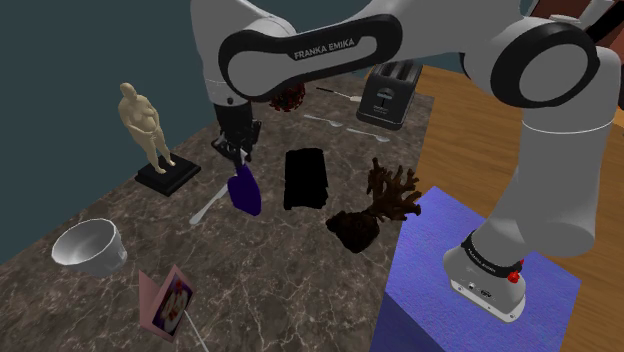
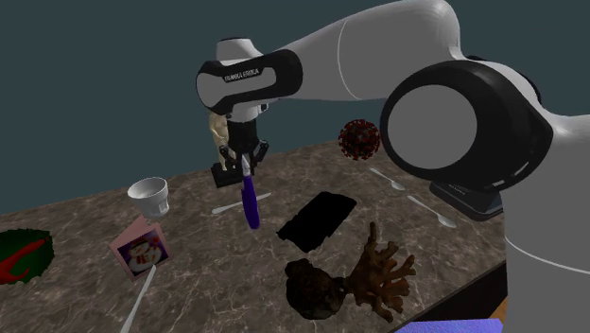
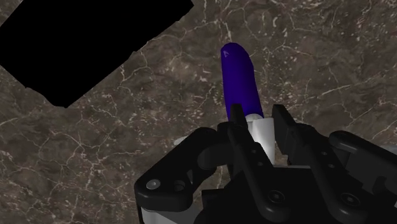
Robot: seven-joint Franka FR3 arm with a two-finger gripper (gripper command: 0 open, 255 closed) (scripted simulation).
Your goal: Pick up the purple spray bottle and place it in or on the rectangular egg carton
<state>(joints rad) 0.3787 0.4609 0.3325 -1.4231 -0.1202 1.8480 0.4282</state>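
Brown stone countertop (image 1: 270, 270), teal wall (image 1: 60, 60); end effector (image 3: 257, 119) apparently clasps purple bottle (image 3: 238, 73).

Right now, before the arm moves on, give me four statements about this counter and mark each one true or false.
1. The gripper is shut on the purple spray bottle. True.
2. The bottle lies on the black egg carton. False: it hangs from the gripper, beside the carton.
3. The white bowl stands on the carton. False: it stands on the counter, apart from the carton.
4. The figurine stands upright. True.
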